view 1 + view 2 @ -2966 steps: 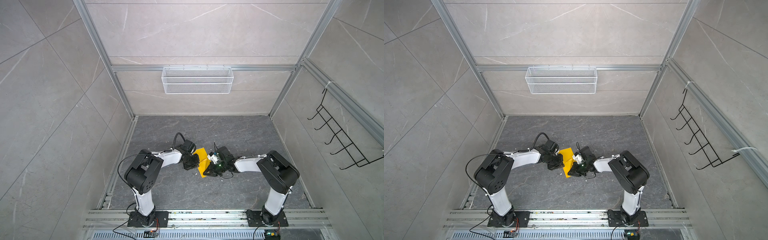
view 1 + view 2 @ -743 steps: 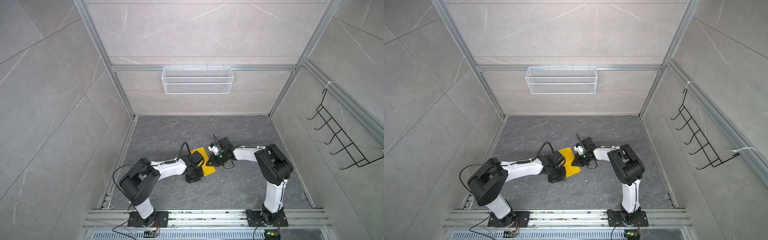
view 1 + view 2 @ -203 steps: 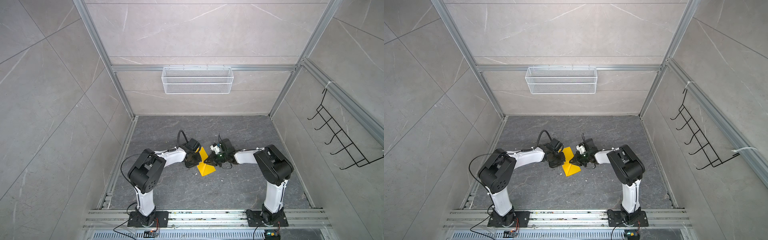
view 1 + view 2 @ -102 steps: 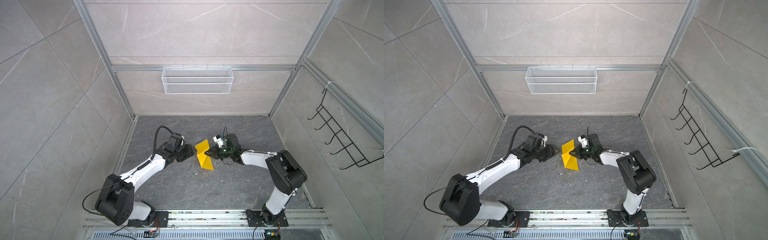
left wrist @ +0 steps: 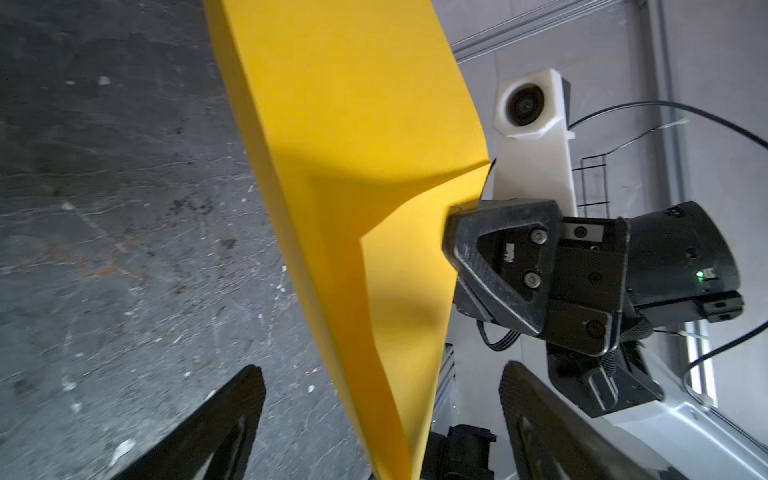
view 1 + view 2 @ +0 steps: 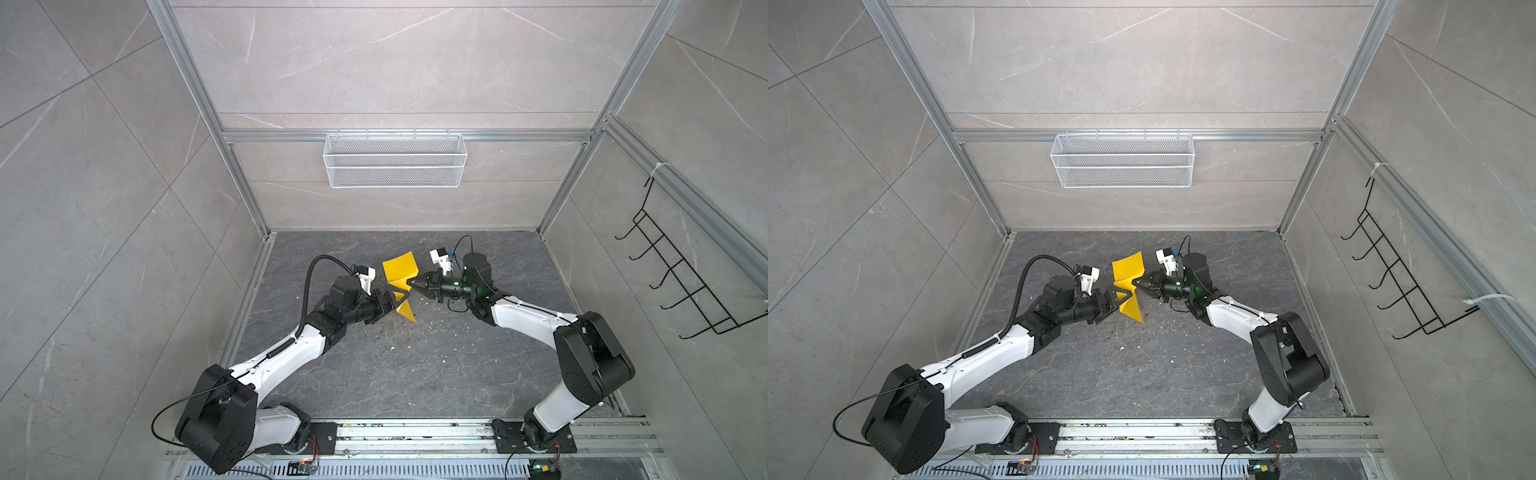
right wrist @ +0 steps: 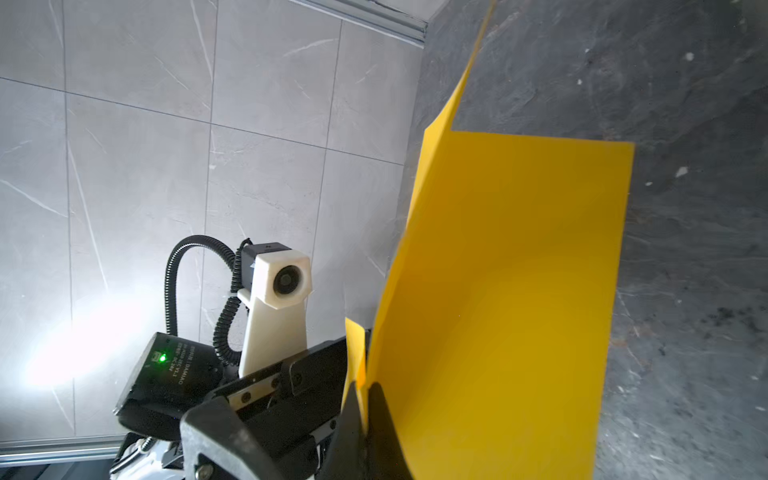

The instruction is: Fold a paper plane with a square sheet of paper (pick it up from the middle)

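A bright yellow sheet of paper [image 6: 400, 270] is held upright in the air above the dark stone floor [image 6: 415, 374], near the middle of both top views. It is plain and unmarked. It is seen creased and bent, with a broad flap raised toward 12 o'clock and a narrower, pointed flap hung toward 6 o'clock.

The sheet is pinched at the bend by the closed jaws of the right gripper [image 6: 411, 284], which is brought in from 3 o'clock on an outstretched arm. The left gripper [image 6: 395, 302] is reached in from 8 o'clock with its jaws spread wide, one to either side of the lower flap. In the left wrist view both fingers [image 5: 224, 419] are shown clear of the paper.

The sheet's edges are cut off by the frame in both wrist views. From above, part of the lower flap is covered by a left finger, and the exact fold lines cannot be made out.
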Tool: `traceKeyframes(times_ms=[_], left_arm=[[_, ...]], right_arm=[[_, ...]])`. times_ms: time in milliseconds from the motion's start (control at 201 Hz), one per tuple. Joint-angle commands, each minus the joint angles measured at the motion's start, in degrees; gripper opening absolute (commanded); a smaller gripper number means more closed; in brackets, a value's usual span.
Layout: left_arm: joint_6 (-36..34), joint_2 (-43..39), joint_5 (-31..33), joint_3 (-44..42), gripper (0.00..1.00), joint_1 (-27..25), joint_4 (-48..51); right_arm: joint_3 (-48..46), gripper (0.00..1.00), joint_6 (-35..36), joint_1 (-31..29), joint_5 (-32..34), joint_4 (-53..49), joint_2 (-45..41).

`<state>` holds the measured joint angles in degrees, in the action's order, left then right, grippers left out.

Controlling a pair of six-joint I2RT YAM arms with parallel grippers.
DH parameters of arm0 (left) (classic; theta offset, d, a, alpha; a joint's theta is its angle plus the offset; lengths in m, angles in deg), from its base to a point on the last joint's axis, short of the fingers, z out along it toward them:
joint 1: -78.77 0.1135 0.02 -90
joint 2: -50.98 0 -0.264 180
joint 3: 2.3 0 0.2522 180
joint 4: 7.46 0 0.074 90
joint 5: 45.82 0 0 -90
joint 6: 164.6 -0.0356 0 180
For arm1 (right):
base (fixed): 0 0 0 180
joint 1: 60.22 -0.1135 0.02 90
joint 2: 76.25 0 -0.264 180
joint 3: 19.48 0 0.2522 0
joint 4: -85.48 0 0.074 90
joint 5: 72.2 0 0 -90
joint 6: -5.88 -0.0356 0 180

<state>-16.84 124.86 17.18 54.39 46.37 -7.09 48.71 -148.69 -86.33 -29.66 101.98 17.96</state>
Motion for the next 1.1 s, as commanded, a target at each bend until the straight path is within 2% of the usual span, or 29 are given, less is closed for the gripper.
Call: traceKeyframes(times_ms=[0, 339, 608, 797, 856, 956, 976, 1096], left_arm=[[3.04, 1.03, -3.07, 0.13, 0.81, -0.20, -8.60], [3.59, -0.54, -1.26, -0.75, 0.46, 0.80, -9.98], [3.33, -0.52, -0.50, -0.67, 0.25, 1.55, -8.34], [2.80, -0.10, -0.85, -0.40, 0.09, 1.90, -7.98], [2.52, -0.28, -0.61, -0.25, 0.08, 2.20, -6.91], [0.21, -0.91, 0.34, 0.77, 0.06, 2.57, -1.97], [-0.67, -1.21, 0.73, 1.00, 0.06, 2.61, -0.57], [-9.21, -2.67, 6.62, 5.57, 0.07, 2.95, 16.76]], right_arm=[[2.00, 0.01, -1.82, -0.43, -1.75, 1.61, -1.75], [1.51, 0.01, -0.95, -0.39, -2.18, -0.41, -1.32], [1.27, 0.02, 0.09, -0.35, -2.48, -1.71, -1.14], [1.02, 0.07, 1.32, -0.35, -2.17, -3.24, -1.14], [1.03, 0.13, 2.39, -0.27, -1.63, -4.51, -1.30], [0.94, 0.30, 5.83, 0.22, 0.76, -10.06, -2.57], [1.02, 0.33, 8.37, 0.42, 1.59, -11.98, -3.03], [1.85, 0.52, 17.77, 2.31, 10.16, -27.22, -6.09]])
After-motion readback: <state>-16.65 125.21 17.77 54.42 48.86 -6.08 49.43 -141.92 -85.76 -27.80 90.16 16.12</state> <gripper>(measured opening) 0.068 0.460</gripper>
